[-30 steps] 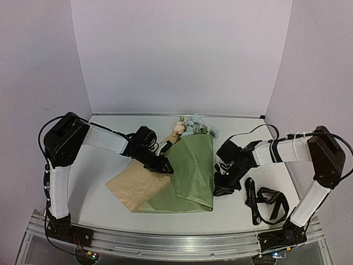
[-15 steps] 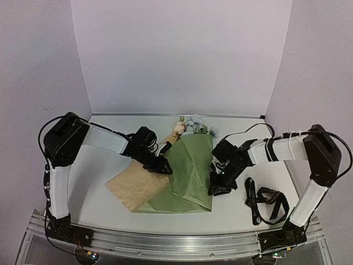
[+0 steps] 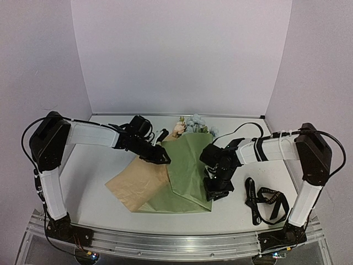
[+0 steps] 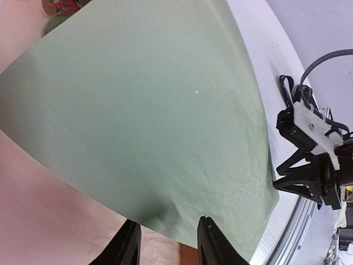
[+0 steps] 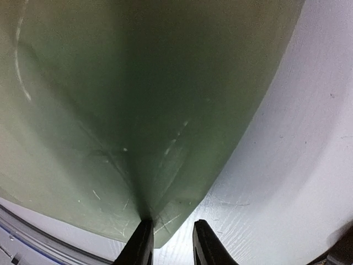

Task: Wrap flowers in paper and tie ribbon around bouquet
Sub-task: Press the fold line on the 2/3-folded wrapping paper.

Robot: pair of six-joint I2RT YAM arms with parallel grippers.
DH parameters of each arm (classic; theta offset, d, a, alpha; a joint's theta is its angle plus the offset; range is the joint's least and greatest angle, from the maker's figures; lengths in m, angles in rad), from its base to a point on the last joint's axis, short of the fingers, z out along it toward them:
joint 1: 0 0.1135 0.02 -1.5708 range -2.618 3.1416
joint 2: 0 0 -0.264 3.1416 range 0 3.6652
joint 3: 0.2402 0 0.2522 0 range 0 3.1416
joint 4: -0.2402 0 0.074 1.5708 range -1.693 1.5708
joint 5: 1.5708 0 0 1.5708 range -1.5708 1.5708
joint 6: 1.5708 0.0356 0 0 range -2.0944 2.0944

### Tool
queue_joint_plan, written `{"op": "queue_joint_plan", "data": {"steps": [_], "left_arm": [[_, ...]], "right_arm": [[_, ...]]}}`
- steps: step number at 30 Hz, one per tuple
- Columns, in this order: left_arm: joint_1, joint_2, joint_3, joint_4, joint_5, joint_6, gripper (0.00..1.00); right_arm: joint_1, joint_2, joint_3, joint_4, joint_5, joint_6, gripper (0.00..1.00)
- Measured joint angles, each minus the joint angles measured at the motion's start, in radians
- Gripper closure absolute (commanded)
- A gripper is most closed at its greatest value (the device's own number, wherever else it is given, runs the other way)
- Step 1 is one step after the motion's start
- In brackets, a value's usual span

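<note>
The left gripper (image 3: 159, 155) sits at the paper's left side, on the line where the olive fold meets the tan underside. Its jaws stand partly apart. In the left wrist view the fold's edge lies just ahead of the gap, with nothing visibly pinched. The right gripper (image 3: 218, 190) hangs at the paper's near right corner, jaws parted a little over the bare table (image 5: 287, 138). The corner's crease runs down to one finger (image 5: 142, 243) and touches or nearly touches it, but it is not clamped between the two.

The paper (image 3: 190, 165) lies flat, olive face folded over on top, with a tan flap (image 3: 135, 186) spreading from under its left side. The flowers (image 3: 193, 125) poke out past the paper's far edge, their stems hidden beneath the fold. The ribbon (image 3: 266, 201) lies in loose loops off the paper's right side, untouched.

The paper looks light and thin, stiff enough to keep a crease yet likely to spring open once released, and apt to slide on the smooth table. An edge or corner is the best hold, since a finger can slip underneath there, while a pinch in mid-sheet would only crumple it. The blooms seem fragile, so the bundle should be gripped low, around the stems through the paper. The ribbon is limp and is easiest to lift at a raised loop.
</note>
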Motion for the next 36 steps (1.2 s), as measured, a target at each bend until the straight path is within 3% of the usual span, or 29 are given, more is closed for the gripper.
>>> {"op": "queue_joint_plan", "data": {"steps": [7,15,24,36], "left_arm": [[-0.028,-0.140,-0.041,-0.037,-0.052,-0.005,0.64],[-0.178,-0.188,-0.120,-0.001,-0.074,-0.082,0.68],[-0.195,-0.170,-0.184,0.118,-0.035,-0.182,0.70],[-0.223,-0.017,-0.180,0.204,0.048,-0.199,0.73]], "right_arm": [[0.063,0.074,0.082,-0.112,0.091,0.030,0.72],[0.126,0.130,0.129,-0.159,0.141,0.088,0.71],[0.158,0.106,0.090,-0.114,0.153,0.155,0.67],[0.141,-0.008,-0.041,0.001,0.077,0.089,0.61]]}}
